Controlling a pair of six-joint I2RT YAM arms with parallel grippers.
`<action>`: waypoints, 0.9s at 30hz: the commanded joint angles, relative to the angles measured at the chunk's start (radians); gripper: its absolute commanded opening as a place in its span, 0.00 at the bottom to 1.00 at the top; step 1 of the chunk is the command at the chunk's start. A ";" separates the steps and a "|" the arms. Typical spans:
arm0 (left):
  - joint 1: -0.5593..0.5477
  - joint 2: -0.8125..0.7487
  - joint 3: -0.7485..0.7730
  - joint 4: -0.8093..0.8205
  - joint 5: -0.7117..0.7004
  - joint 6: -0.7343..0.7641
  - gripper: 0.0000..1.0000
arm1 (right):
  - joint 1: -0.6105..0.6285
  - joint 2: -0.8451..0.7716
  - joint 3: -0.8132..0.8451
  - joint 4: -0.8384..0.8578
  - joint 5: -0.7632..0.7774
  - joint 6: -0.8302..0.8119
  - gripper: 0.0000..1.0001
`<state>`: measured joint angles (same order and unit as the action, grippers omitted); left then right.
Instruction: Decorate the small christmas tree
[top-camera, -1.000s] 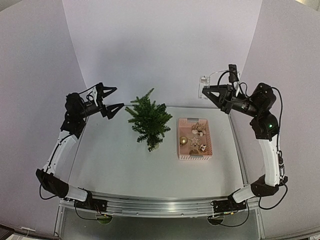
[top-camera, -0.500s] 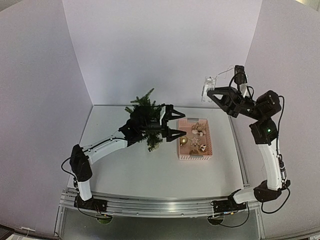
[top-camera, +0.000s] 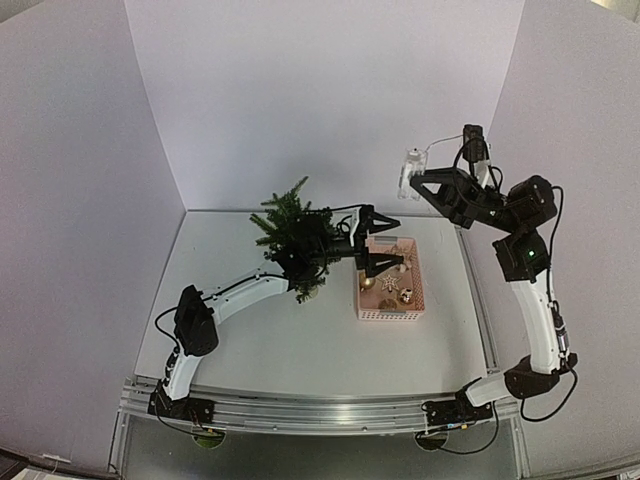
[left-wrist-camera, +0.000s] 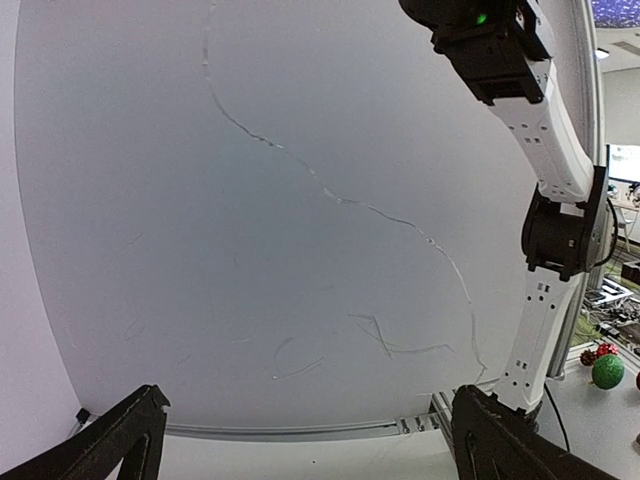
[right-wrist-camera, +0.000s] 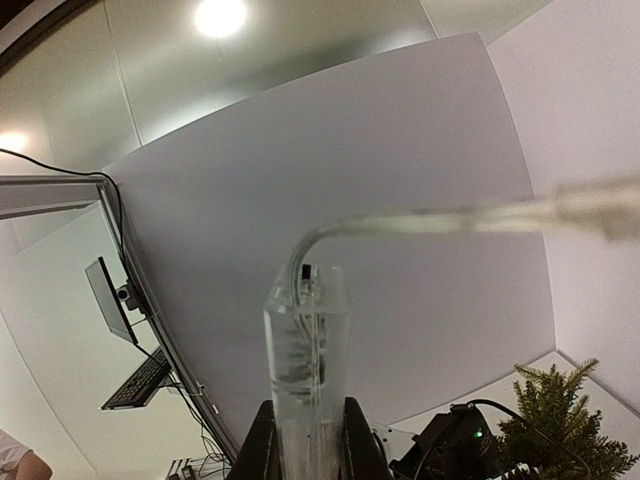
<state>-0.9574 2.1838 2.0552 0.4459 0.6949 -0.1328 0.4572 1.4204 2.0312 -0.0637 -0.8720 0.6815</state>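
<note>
One small christmas tree (top-camera: 284, 216) stood upright on the surface (top-camera: 300, 345), just left of one pink basket (top-camera: 391, 314). The basket held several small gold and pale ornaments (top-camera: 390, 290), too small to count surely. The left tool (top-camera: 397, 243), stretched across the tree, hung over the basket with its jaws spread wide and nothing between them. The right tool (top-camera: 414, 181), high above the surface, was clamped on one clear plastic piece (right-wrist-camera: 305, 370) trailing one clear wire (right-wrist-camera: 450, 220).

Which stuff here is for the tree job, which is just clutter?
Job: small dark green bristly Christmas tree; pink plastic basket of gold ornaments; clear plastic case with wire, gripped in right claw, probably lights.
Lying about: green ball and red baubles off to the side; monitor and keyboard.
</note>
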 joint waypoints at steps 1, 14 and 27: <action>-0.026 0.015 0.037 0.033 0.100 -0.049 1.00 | 0.005 0.004 0.032 0.042 -0.019 -0.012 0.06; -0.037 0.060 0.079 0.059 -0.044 -0.085 1.00 | 0.007 0.031 -0.066 0.398 -0.044 0.213 0.06; -0.020 0.020 0.033 0.065 -0.074 -0.055 0.92 | 0.109 0.116 -0.064 0.558 -0.047 0.267 0.06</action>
<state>-0.9868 2.2345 2.0819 0.4669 0.6206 -0.2055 0.5524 1.5617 1.9685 0.4068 -0.9177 0.9455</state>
